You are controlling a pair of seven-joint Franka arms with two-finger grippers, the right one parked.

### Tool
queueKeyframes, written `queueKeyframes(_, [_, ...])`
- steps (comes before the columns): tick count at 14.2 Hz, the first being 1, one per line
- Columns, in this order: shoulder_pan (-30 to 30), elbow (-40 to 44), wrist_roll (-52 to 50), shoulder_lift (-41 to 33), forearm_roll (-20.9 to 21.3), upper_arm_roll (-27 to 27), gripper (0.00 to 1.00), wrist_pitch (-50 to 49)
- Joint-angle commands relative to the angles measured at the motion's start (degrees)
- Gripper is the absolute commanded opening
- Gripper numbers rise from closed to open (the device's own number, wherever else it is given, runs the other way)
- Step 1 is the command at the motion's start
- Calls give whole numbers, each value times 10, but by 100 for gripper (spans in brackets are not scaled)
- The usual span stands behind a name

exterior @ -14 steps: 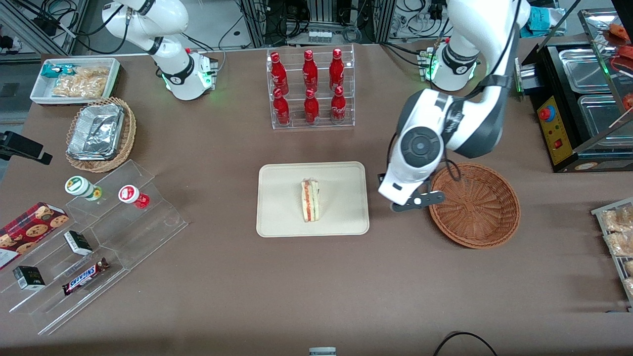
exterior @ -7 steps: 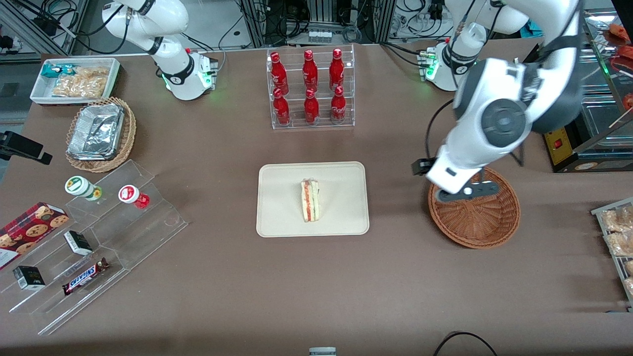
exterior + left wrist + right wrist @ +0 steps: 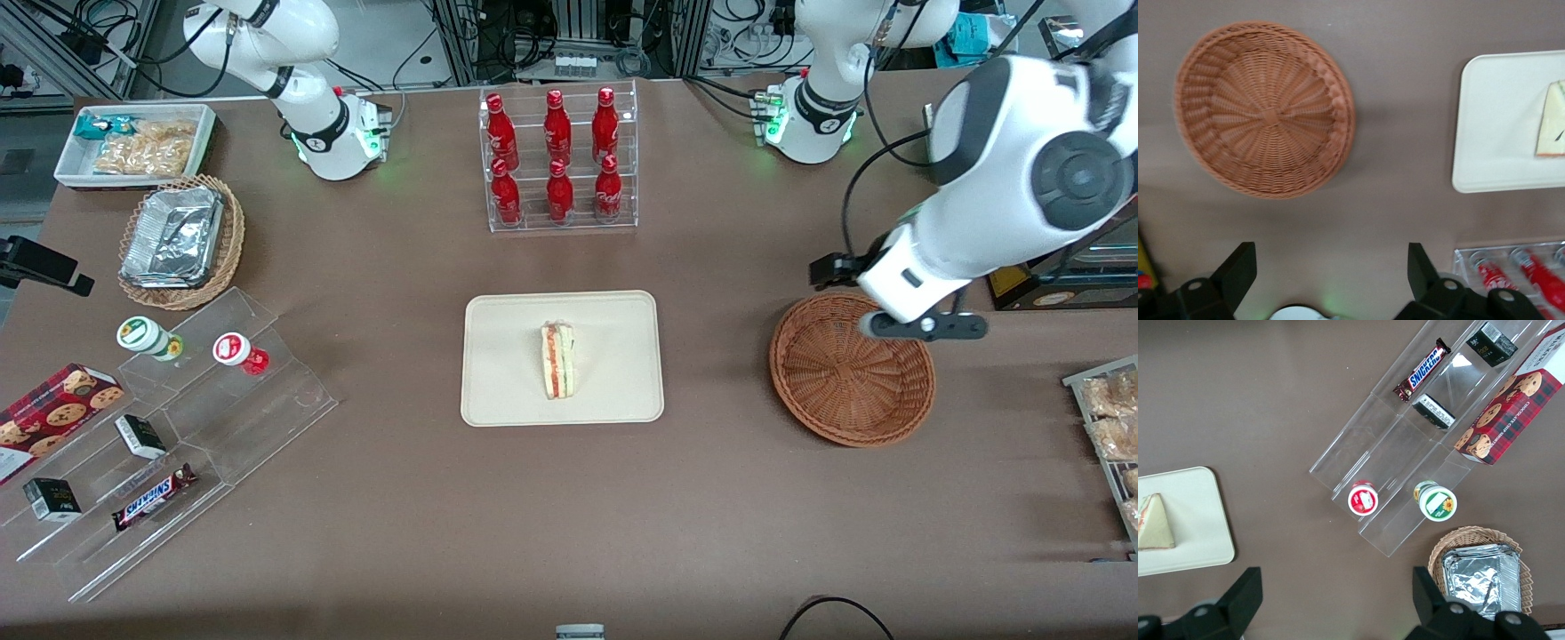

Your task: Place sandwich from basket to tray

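Front view shows the big brown table [image 3: 711, 498] first. On it, the flat tray [image 3: 507, 391] already holds the sandwich [image 3: 558, 360], lying near its middle, so the job looks done. Toward the working arm's end sits the basket [image 3: 852, 373], with nothing in it. The gripper [image 3: 1331, 280] hangs high above the basket's edge, jaws wide apart, holding nothing.
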Motion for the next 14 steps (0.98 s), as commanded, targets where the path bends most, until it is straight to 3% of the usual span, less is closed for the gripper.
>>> queueKeyframes(1, [72,-12,32,-33,20,-60,100,-10])
queueKeyframes(7, [140,-3,83,-62,33,-84,100,-30])
queueKeyframes(14, [137,-3,77,-95,36,-43,100,-27])
